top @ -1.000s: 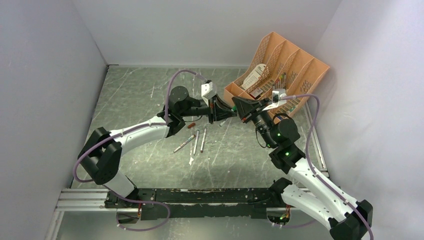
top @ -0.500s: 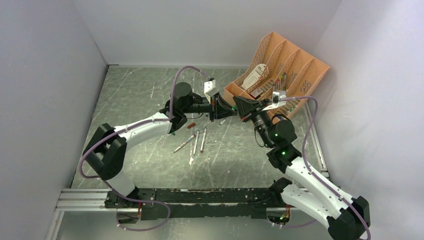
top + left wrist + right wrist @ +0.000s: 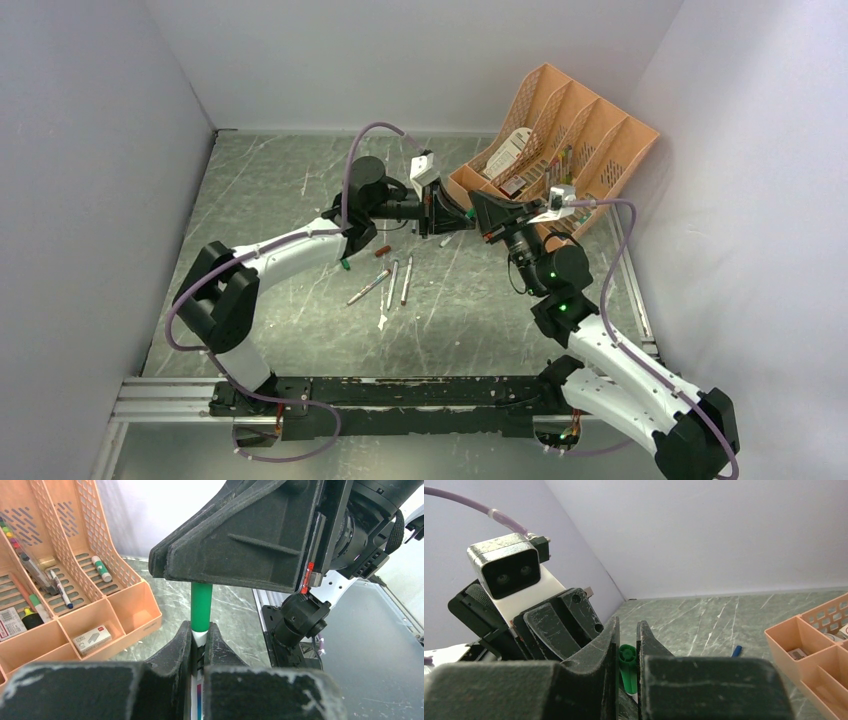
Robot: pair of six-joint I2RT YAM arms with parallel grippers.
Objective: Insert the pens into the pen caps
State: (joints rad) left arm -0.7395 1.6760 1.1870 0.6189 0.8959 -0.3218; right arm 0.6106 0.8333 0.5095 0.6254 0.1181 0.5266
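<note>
Above the middle of the table (image 3: 300, 200), just left of the orange organiser (image 3: 590, 130), the two arms meet tip to tip in the air. The left gripper (image 3: 200, 635) is clamped on a whitish pen (image 3: 199, 639), its two fingers pressed tight against the barrel with only a short white stretch showing beyond them. The right gripper (image 3: 627, 630) is closed on a green cap (image 3: 201, 605), which runs in line with the pen from the right gripper's fingers to the left gripper's fingertips. There the cap's end meets the white barrel; how far the pen sits inside the cap cannot be told. From the right wrist the cap's far end shows between the dark fingers, with the left arm's wrist camera behind it to the left. On the table, nearer than the grippers and a little to the left, the loose pens (image 3: 392, 283) lie close together, roughly side by side, with a small white mark on the table just nearer. A reddish cap (image 3: 383, 250) lies just beyond them, and a small green piece (image 3: 344, 265) lies to their left beside the left forearm. A blue cap (image 3: 736, 651) lies on the table near the organiser's low front compartments
</note>
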